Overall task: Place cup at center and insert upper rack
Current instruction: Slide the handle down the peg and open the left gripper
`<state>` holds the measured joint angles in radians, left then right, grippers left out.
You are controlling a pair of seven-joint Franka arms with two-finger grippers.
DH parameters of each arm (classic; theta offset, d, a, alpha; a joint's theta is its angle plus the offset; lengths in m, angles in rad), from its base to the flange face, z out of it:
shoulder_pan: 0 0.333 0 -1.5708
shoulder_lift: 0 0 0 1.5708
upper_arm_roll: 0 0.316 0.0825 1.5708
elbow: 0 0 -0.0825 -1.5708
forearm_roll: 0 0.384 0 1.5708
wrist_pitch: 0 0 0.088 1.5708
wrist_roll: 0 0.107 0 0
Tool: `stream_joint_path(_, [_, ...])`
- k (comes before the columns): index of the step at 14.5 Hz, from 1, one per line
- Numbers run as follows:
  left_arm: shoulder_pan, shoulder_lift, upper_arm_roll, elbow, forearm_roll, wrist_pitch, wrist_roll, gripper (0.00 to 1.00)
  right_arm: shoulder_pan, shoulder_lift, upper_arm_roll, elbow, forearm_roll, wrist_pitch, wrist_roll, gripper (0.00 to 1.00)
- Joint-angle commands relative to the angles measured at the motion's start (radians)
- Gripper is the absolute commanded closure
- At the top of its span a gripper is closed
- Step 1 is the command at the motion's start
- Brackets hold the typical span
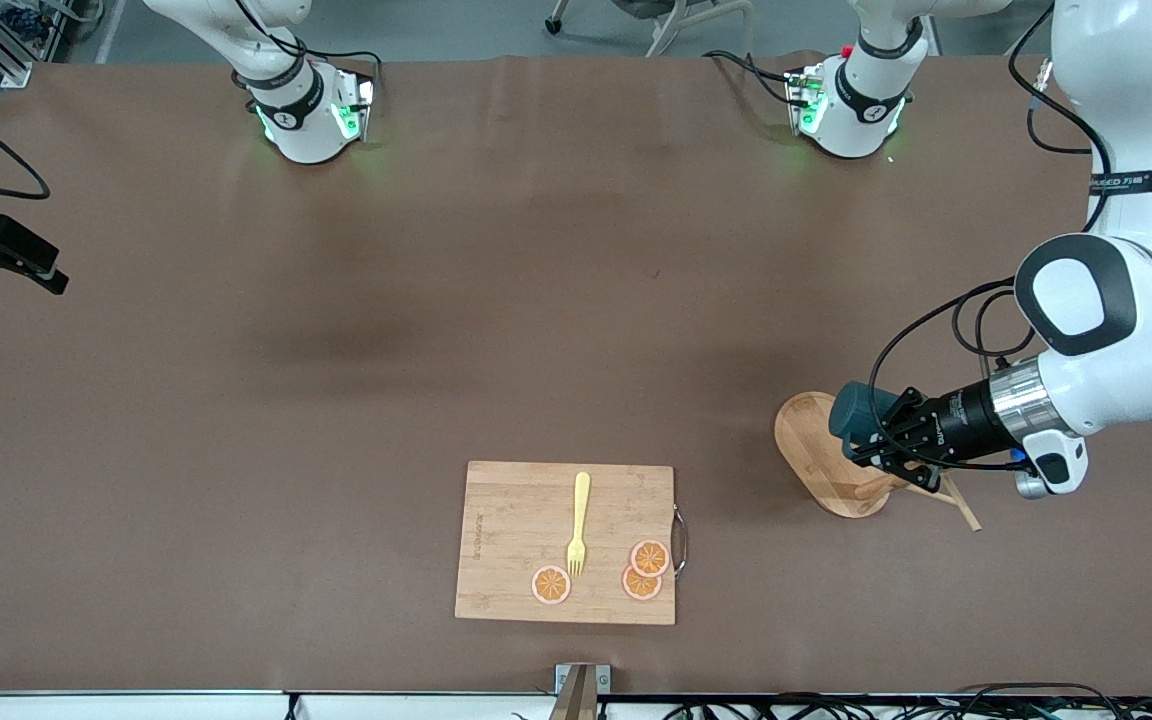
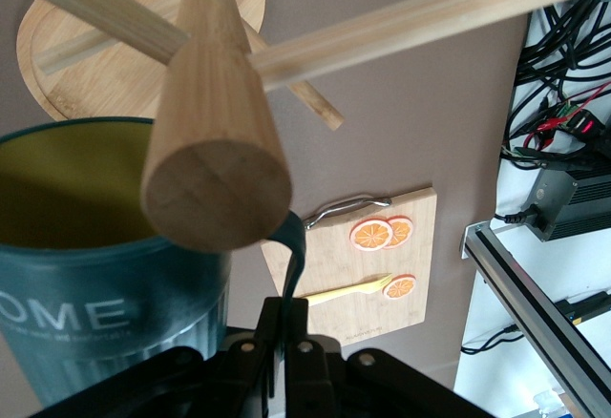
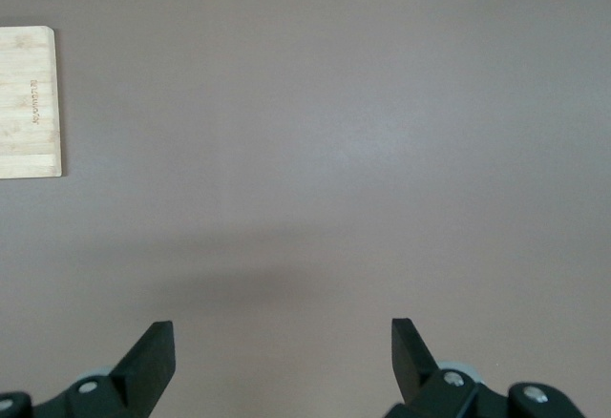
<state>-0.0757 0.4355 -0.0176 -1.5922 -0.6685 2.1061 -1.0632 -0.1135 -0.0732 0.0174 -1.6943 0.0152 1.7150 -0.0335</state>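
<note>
The dark teal cup [image 1: 851, 415] with a mustard-yellow inside [image 2: 67, 179] hangs in my left gripper [image 1: 874, 440], which is shut on the thin handle [image 2: 294, 246]. The cup is over the oval bamboo base [image 1: 821, 465] of the upper rack, toward the left arm's end of the table. In the left wrist view the rack's post [image 2: 215, 141] and its pegs [image 2: 410, 17] sit right beside the cup's rim. A peg [image 1: 964, 508] sticks out past the base. My right gripper [image 3: 284, 342] is open over bare table at the right arm's end, holding nothing.
A rectangular bamboo cutting board [image 1: 511, 545] lies near the front edge at mid-table, with a yellow fork [image 1: 579, 520] and three orange slices [image 1: 649, 558] on it and a metal handle [image 1: 680, 540]. Cables and a metal rail [image 2: 535, 294] run along the table's edge.
</note>
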Motion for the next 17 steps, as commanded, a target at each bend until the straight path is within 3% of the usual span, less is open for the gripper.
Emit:
stream_joint_path(1, [0.013, 0.009, -0.005, 0.008, -0.020, 0.000, 0.040, 0.96, -0.009, -0.022, 0.007, -0.013, -0.011, 0.000, -0.008, 0.00])
stream_joint_path(6, [0.017, 0.020, -0.005, 0.009, -0.019, 0.000, 0.065, 0.94, -0.009, -0.022, 0.007, -0.013, -0.011, 0.003, -0.008, 0.00])
stream_joint_path(10, [0.016, 0.019, -0.004, 0.009, -0.016, 0.000, 0.081, 0.76, -0.009, -0.022, 0.007, -0.013, -0.011, 0.003, -0.008, 0.00])
stream_joint_path(13, [0.025, 0.019, -0.004, 0.017, -0.016, 0.000, 0.083, 0.40, -0.009, -0.022, 0.007, -0.013, -0.011, 0.002, -0.008, 0.00])
stream_joint_path(15, [0.025, 0.014, -0.002, 0.035, -0.017, 0.000, 0.071, 0.00, -0.009, -0.022, 0.007, -0.013, -0.011, 0.001, -0.008, 0.00])
stream_joint_path(17, [0.027, 0.003, -0.002, 0.037, -0.016, 0.000, 0.069, 0.00, -0.008, -0.022, 0.009, -0.013, -0.011, 0.001, -0.008, 0.00])
